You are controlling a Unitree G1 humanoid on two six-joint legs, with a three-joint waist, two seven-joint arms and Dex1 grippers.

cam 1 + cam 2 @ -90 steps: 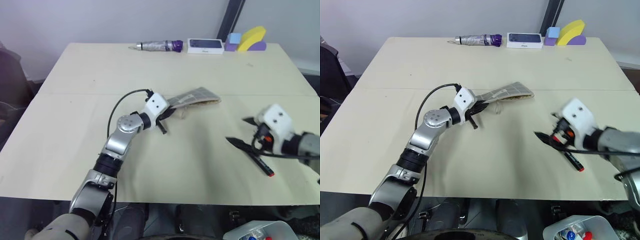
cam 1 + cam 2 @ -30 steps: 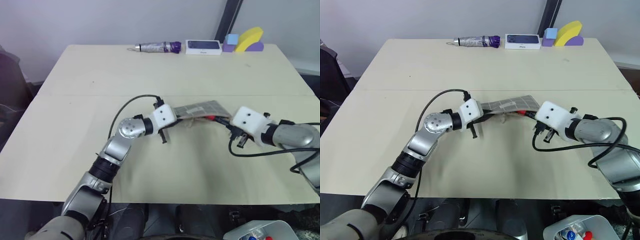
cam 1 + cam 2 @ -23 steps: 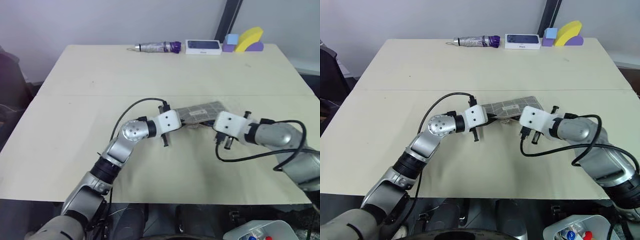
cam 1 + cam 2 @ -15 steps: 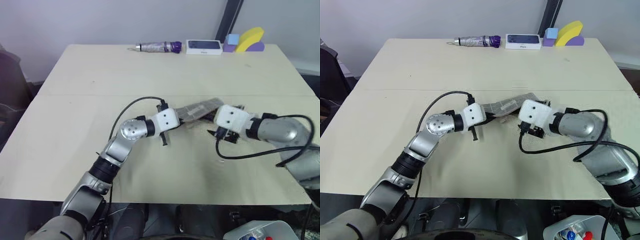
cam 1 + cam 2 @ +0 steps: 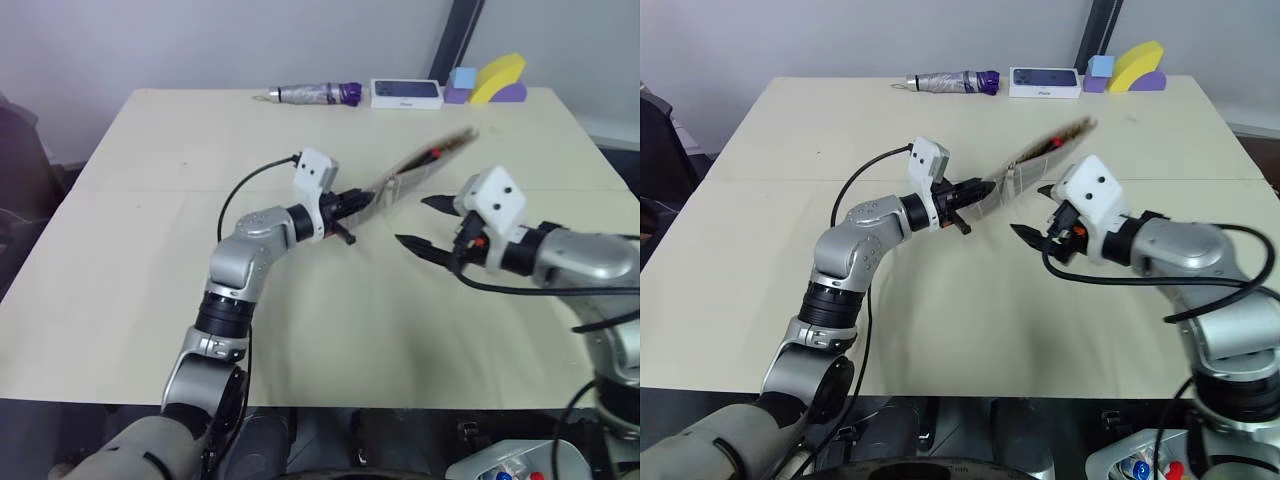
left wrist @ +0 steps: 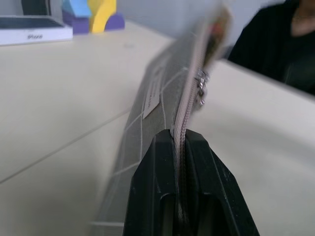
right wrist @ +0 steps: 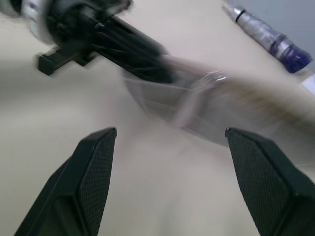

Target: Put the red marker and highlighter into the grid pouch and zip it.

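The grid pouch (image 5: 415, 168) is off the table, slanting up and away from my left gripper (image 5: 347, 206), which is shut on its near end along the zipper (image 6: 189, 105). A bit of the red marker (image 5: 432, 153) shows at the pouch's raised far end. The highlighter is hidden. My right gripper (image 5: 422, 222) hangs just right of the pouch and below it, its fingers (image 7: 96, 147) partly open with nothing between them. In the right wrist view the pouch (image 7: 216, 105) is blurred ahead of those fingers.
Along the table's far edge lie a folded purple umbrella (image 5: 315, 94), a white phone box (image 5: 407, 92) and a yellow arch block (image 5: 502, 77) on small blue and purple blocks. A clear bin (image 5: 520, 466) sits on the floor at the right.
My left gripper has lifted and rolled the pouch, so its far end now tilts up off the table. The right gripper has left the marker in the pouch and drawn back.
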